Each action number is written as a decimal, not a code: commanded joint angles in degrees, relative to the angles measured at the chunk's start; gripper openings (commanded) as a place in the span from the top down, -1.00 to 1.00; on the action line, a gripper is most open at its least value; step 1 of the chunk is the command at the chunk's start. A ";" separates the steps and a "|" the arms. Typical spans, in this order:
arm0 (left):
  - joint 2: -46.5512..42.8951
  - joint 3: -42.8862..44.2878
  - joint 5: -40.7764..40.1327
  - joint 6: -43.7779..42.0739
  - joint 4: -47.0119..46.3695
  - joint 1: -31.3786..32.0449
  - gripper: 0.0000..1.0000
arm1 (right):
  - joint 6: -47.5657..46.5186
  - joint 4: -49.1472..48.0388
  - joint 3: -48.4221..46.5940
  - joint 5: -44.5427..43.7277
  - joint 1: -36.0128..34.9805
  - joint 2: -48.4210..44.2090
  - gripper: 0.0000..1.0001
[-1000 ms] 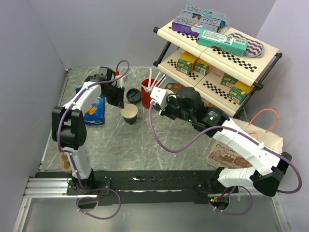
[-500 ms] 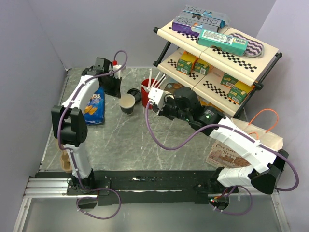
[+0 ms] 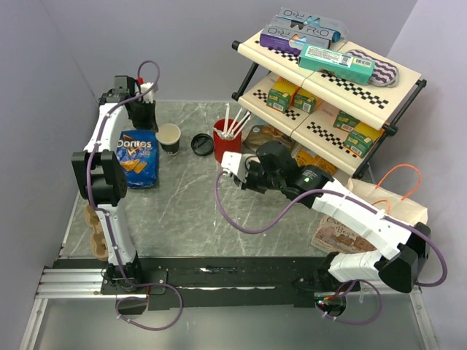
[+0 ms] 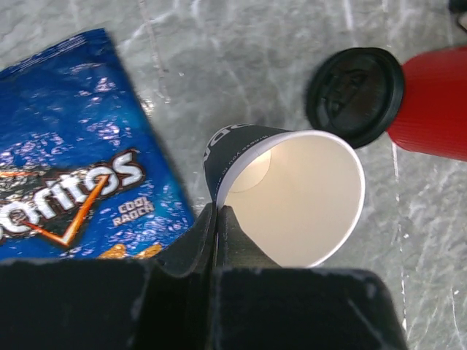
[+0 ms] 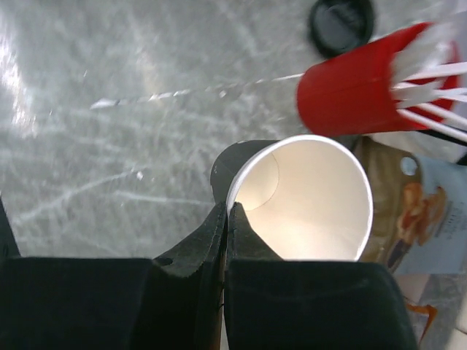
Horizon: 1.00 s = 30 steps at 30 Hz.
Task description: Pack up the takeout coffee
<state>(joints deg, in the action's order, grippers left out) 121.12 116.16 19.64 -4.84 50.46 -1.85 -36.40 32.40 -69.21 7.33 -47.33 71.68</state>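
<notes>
The takeout coffee is an open paper cup [image 4: 292, 197] [image 3: 168, 137], cream inside with a dark sleeve. My left gripper [image 4: 217, 208] [image 3: 155, 124] is shut on its rim wall and holds it above the back left of the table. Its round black lid [image 4: 355, 93] [image 3: 201, 143] lies flat beside a red cup of white straws [image 4: 434, 102] [image 3: 225, 138]. My right gripper [image 5: 226, 208] [image 3: 228, 169] is shut on the rim of a second, similar cup [image 5: 306, 197]. That cup is hidden under the wrist in the top view.
A blue Doritos bag [image 3: 135, 157] [image 4: 66, 182] lies left of the held cup. A two-tier shelf rack [image 3: 328, 80] of boxed goods fills the back right. A brown paper bag [image 3: 394, 204] and a cookie pack [image 3: 343, 233] lie at the right, a cardboard cup carrier [image 3: 95, 233] at the left edge.
My left gripper shut on the cup's rim and carried it a short way toward the back left. The right gripper with its cup came down a little.
</notes>
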 commanded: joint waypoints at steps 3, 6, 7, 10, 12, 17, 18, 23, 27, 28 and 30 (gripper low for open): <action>2.98 3.37 3.12 2.20 -0.71 -1.58 0.92 | -8.85 2.49 1.27 4.88 -0.83 3.20 1.00; 3.68 3.46 3.74 2.73 -1.15 -1.67 0.81 | -11.14 3.01 0.66 6.02 -2.06 5.39 1.00; 3.68 3.55 3.83 2.91 -1.06 -1.67 0.80 | -11.67 3.02 0.48 6.20 -2.59 6.36 1.00; 4.12 3.90 3.30 3.43 -1.33 -1.67 0.66 | -11.85 1.80 0.57 6.29 -3.90 7.77 1.00; 4.21 4.07 3.21 3.78 -1.15 -1.67 0.44 | -12.11 0.65 1.18 5.50 -4.70 8.21 1.00; 2.11 3.99 3.21 4.49 -1.76 -2.11 -0.06 | -10.53 -1.47 0.83 6.03 -5.58 10.14 1.00; 1.06 4.07 3.39 4.49 -1.94 -2.28 -0.09 | -10.44 -1.64 0.74 6.03 -5.67 10.58 1.00; -2.64 3.99 4.18 6.49 -2.99 -3.07 -0.25 | -11.06 -3.04 2.58 5.85 -5.67 12.08 1.00; -7.02 2.85 4.97 7.56 -4.05 -3.86 -0.31 | -10.27 -4.89 4.43 5.76 -5.75 12.08 1.00; -7.82 2.50 5.06 7.65 -4.75 -3.87 -0.31 | -10.18 -4.89 4.61 5.76 -5.67 12.08 1.00; -9.92 1.44 6.02 8.09 -5.45 -4.13 -0.32 | -10.44 -5.07 5.40 5.67 -5.75 12.25 1.00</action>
<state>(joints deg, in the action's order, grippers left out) 119.42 117.86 22.94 1.19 48.99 -5.30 -46.35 30.17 -64.79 12.60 -52.75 83.92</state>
